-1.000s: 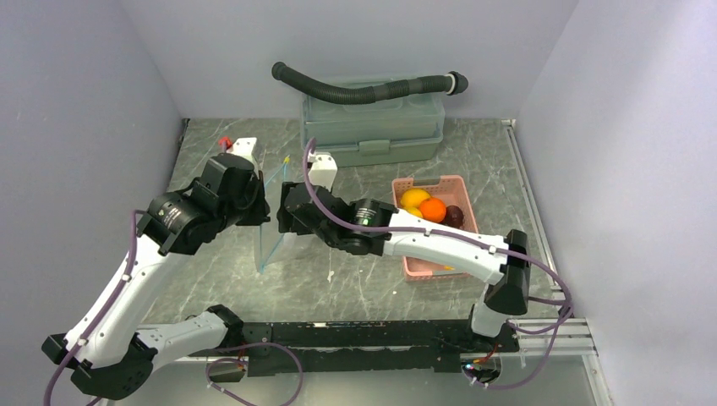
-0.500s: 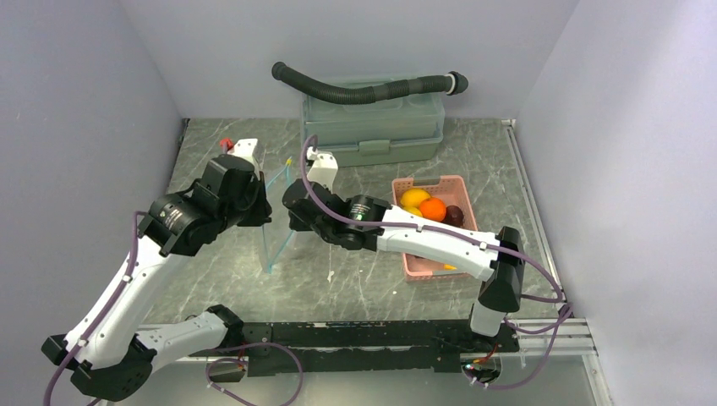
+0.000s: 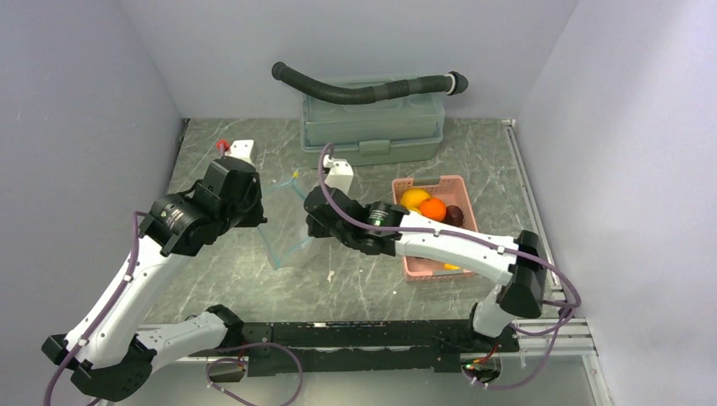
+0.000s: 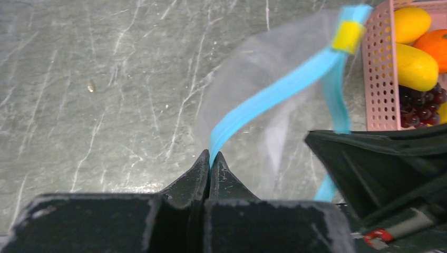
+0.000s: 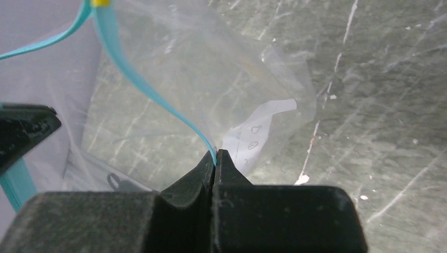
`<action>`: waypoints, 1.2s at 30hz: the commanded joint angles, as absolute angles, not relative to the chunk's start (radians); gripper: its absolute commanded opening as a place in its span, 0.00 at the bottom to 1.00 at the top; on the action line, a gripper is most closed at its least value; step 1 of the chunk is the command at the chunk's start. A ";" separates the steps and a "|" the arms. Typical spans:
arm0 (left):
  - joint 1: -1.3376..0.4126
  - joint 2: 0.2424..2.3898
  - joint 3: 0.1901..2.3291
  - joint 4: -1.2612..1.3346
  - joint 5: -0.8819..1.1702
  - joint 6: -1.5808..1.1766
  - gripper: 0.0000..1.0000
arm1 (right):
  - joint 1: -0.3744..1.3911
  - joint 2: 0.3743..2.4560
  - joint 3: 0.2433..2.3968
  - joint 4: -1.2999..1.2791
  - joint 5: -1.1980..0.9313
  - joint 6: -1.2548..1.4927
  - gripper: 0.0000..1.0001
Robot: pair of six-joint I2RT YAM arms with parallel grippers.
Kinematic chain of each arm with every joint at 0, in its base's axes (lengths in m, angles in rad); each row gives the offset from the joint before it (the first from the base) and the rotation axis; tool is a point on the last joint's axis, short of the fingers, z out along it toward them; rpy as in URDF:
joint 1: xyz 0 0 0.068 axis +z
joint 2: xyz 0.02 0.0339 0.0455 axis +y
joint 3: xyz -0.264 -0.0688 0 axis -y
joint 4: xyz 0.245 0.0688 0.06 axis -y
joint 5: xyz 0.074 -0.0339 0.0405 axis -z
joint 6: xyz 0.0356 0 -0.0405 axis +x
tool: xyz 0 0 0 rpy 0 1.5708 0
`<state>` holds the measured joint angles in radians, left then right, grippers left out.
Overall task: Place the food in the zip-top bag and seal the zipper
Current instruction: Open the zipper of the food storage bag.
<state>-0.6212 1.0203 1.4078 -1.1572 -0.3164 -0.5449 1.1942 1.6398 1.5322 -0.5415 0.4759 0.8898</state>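
The clear zip-top bag hangs between my two grippers above the table, its mouth spread apart. My left gripper is shut on one side of the teal-blue zipper. My right gripper is shut on the other side of the zipper. A yellow slider sits at the strip's far end. The food lies in the pink basket: yellow lemons, an orange ball and a dark grape bunch. Nothing shows inside the bag.
A grey-green lidded box stands at the back with a black corrugated hose lying on it. The pink basket sits right of the bag, close to the right arm. Walls close in both sides.
The right gripper has closed on the zipper strip and pulled to the right. The bag's mouth has opened from a flat upright sheet into a spread pocket. The left gripper stayed put.
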 commanded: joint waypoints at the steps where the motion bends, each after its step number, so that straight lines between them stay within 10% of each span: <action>1: -0.618 1.021 1.429 -1.187 -0.413 -0.549 0.00 | 1.183 1.515 1.447 -0.471 0.444 0.850 0.00; 15: -0.618 1.050 1.395 -1.121 -0.319 -0.525 0.00 | 1.178 1.390 1.312 -0.484 0.434 0.834 0.00; 36: -0.618 1.049 1.307 -1.036 -0.220 -0.516 0.00 | 1.176 1.494 1.721 -0.619 0.331 0.649 0.00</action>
<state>-0.6212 1.0641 1.3071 -1.0580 -0.1993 -0.5346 1.1816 1.5543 1.7172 -0.5495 0.2684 0.6865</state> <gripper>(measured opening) 0.014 0.016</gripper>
